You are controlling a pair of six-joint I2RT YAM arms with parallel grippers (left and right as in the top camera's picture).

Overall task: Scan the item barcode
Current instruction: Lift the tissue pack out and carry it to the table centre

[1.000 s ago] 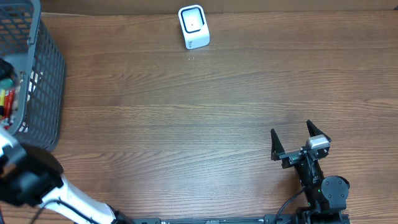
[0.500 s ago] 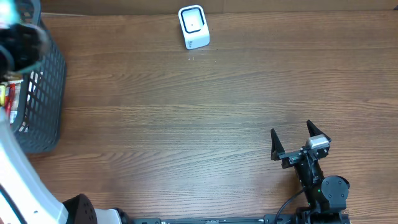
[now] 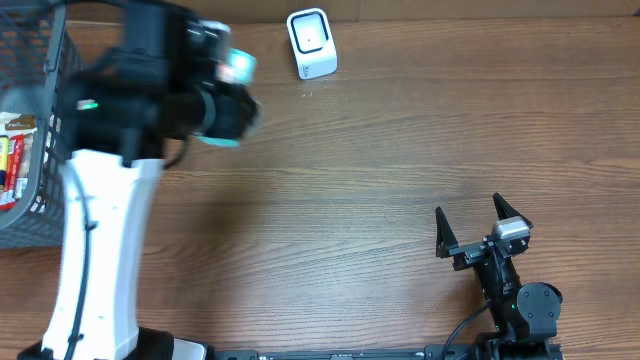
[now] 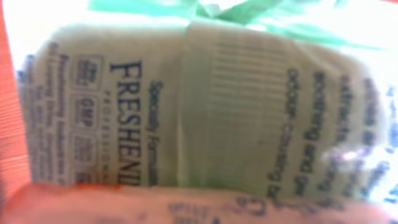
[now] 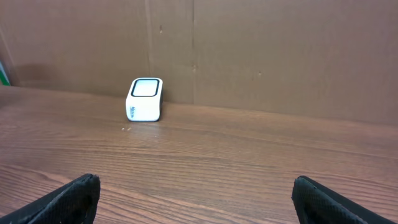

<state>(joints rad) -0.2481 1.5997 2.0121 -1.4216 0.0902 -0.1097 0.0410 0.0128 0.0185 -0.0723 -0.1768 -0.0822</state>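
The item [image 3: 238, 68] is a pale green and teal printed pack held above the table's back left, just left of the white barcode scanner [image 3: 311, 42]. My left gripper [image 3: 226, 98] is shut on it, though motion blur smears both. In the left wrist view the pack's label [image 4: 205, 106] fills the frame, a barcode-like stripe patch [image 4: 239, 74] shows on it, and the fingers are hidden. My right gripper [image 3: 468, 228] rests open and empty at the front right. From the right wrist the scanner [image 5: 145, 99] stands far ahead, against the back wall.
A grey mesh basket [image 3: 25, 220] at the left edge holds red and yellow packs [image 3: 12, 160]. The left arm's white link [image 3: 100, 250] crosses the table's left side. A brown wall [image 5: 280, 56] closes the back.
The left arm has swung out of the basket and to the right, carrying the item toward the scanner. The right arm has not moved.
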